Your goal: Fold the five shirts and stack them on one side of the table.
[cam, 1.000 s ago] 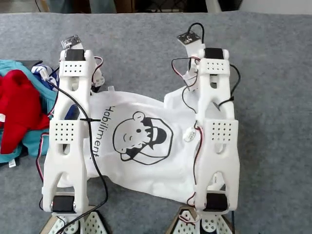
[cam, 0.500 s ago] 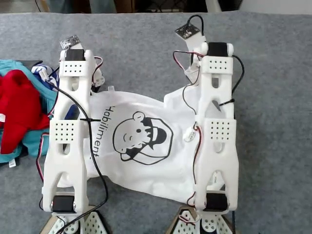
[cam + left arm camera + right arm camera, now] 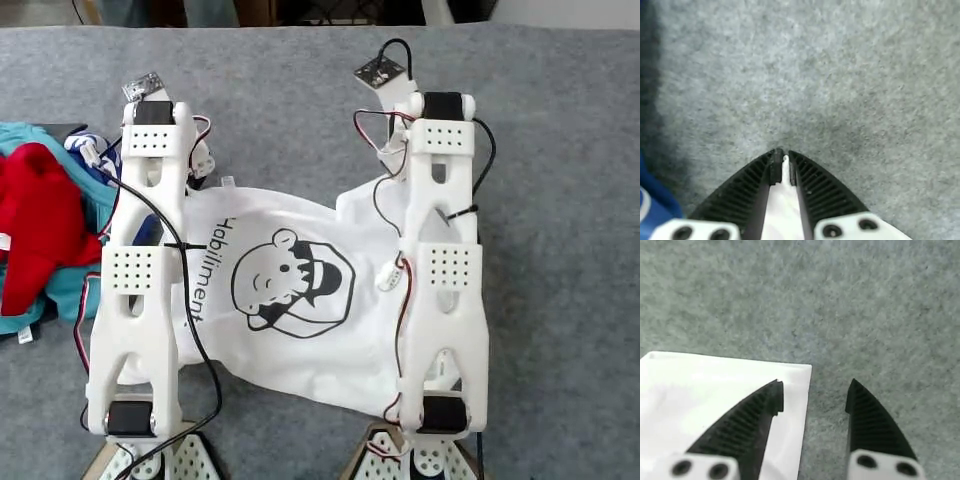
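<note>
The white shirt (image 3: 300, 360) lies spread on the worktop (image 3: 560, 150) under both arms; it looks like light, limp cloth, best pinched at an edge or corner. The left claw (image 3: 782, 155) is clamped on a sliver of it. The right claw (image 3: 815, 385) gapes wide astride a corner, holding nothing.

My high camera looks straight down on the table (image 3: 560, 150), arm bases nearest me. Each wrist camera peers close along its fingers, left gripper (image 3: 783, 159) and right gripper (image 3: 814, 390); the right shares the white shirt (image 3: 715, 375) edge with overhead.
</note>
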You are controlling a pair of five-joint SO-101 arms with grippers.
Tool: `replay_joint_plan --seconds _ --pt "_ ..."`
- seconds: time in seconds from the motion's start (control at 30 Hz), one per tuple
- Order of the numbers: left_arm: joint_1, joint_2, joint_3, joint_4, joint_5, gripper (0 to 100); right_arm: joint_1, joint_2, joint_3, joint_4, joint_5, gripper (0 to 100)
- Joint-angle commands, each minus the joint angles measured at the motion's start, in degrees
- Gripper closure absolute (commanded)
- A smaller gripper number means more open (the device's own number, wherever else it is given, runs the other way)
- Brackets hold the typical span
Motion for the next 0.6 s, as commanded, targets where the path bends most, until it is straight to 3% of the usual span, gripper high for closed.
replay_joint_plan --seconds 0.0,0.57 --pt "-0.7 0.1 -1.3 0.1 0.4 97 -0.2 -0.7 -2.7 -0.6 0.2 78.9" --pt "-0.7 0.2 -1.3 0.3 0.4 97 -2.0 3.2 -7.4 0.5 0.5 78.9"
